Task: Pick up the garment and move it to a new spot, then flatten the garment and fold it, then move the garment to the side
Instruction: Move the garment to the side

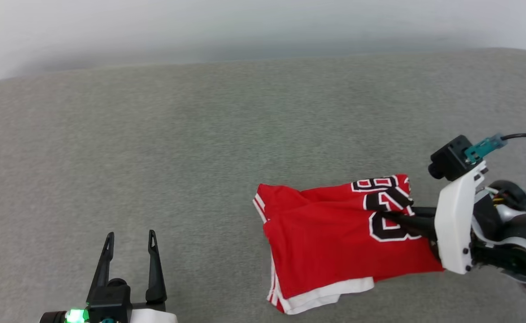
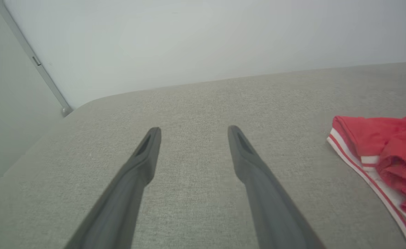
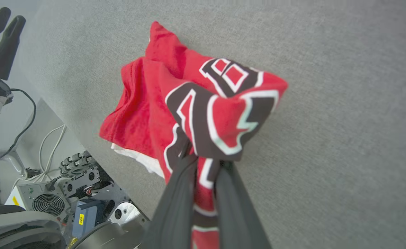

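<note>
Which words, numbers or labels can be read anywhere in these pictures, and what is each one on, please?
"8" or "B": one black, white-outlined character on the red shirt. The cloth is crumpled, so I cannot tell which it is.
Larger black characters beside it on the shirt: folded over, unreadable.
Yellow sticker on the blue box: dark print, too small to read.
</note>
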